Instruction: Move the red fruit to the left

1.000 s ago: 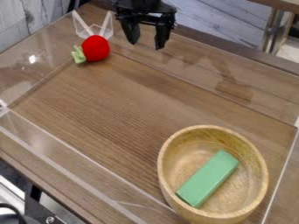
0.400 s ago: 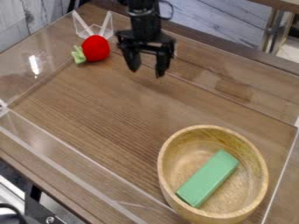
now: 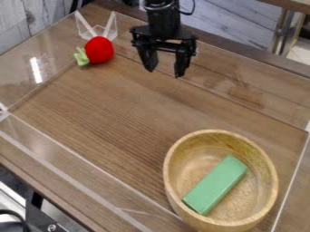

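Since the earlier frames the hand (image 3: 165, 64) has shifted rightward and toward the camera across the back of the table (image 3: 133, 118), ending farther from the red fruit (image 3: 98, 50) than it began; the fruit, the wooden bowl (image 3: 182, 159) and the green block (image 3: 215, 185) have not moved. At present the hand points straight down with its fingers (image 3: 149, 62) spread wide and nothing between them. It hangs low over bare wood, and whether the tips touch the surface cannot be determined from this view. The red fruit rests on the table at the back left, near the clear wall of the enclosure, its green leafy cap turned to the left; it lies well apart from the hand, to the hand's left in the picture. The wooden bowl sits at the front right with the flat green block lying inside it, clear of any working path. Judged from this layout, the task is at the approach step and the fruit has not been grasped. The next move calls for bringing the spread hand back over the fruit, lowering it so the fingers straddle the round body, and closing gently, since a round object may roll or slip sideways.
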You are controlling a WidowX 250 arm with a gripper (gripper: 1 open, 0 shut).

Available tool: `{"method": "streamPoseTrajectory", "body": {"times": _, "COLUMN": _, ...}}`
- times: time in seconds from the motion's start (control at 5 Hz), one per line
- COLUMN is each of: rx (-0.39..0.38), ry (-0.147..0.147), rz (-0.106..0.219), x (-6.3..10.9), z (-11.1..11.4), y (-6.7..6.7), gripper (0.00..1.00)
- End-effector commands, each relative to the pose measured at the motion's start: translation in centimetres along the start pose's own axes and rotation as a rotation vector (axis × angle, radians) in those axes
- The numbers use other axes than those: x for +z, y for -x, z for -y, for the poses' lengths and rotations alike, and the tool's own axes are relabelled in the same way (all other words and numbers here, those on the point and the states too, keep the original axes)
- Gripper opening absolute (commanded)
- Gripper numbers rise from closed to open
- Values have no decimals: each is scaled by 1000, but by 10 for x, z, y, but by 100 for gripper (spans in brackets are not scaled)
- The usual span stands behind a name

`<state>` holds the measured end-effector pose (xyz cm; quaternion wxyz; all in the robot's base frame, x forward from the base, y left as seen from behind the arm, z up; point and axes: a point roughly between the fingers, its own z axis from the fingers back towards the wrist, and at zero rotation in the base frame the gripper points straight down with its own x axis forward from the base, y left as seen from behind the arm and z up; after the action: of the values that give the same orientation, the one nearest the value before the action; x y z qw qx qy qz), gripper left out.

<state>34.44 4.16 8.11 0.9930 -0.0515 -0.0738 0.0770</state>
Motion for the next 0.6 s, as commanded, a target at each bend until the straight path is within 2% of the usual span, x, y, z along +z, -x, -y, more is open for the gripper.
{"method": "streamPoseTrajectory", "body": {"times": 0.0, "rx": 16, "ry": -6, "rz": 87, "x": 29, "z": -1, "y": -5, "gripper": 100}}
{"method": "streamPoseTrajectory", "body": {"times": 0.2, "rx": 46, "ry": -10, "rz": 101, "x": 30, "z": -8, "y": -3, "gripper": 100}}
{"method": "streamPoseTrajectory", "body": {"times": 0.4, "rx": 78, "ry": -16, "rz": 116, "x": 25, "z": -13, "y": -7, "gripper": 100}}
